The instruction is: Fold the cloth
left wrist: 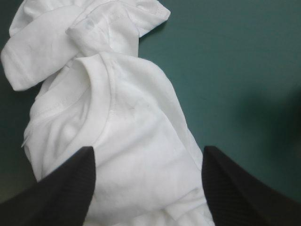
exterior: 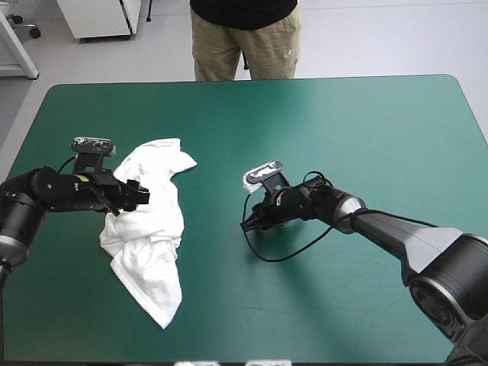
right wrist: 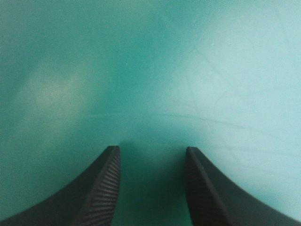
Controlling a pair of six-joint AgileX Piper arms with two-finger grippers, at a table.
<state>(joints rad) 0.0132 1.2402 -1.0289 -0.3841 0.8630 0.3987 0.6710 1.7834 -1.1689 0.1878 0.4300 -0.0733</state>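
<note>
The white T-shirt lies in a crumpled, elongated heap on the left half of the teal-green table. My left gripper hovers over the heap's middle, reaching in from the left. In the left wrist view the T-shirt shows its collar seam and a bunched sleeve, and my left gripper is open with cloth lying between and under the fingers. My right gripper is low near the table's centre, well right of the T-shirt. It is open over bare cover.
A person stands just beyond the table's far edge, not over the top. The teal-green cover spreads right and beyond the grippers.
</note>
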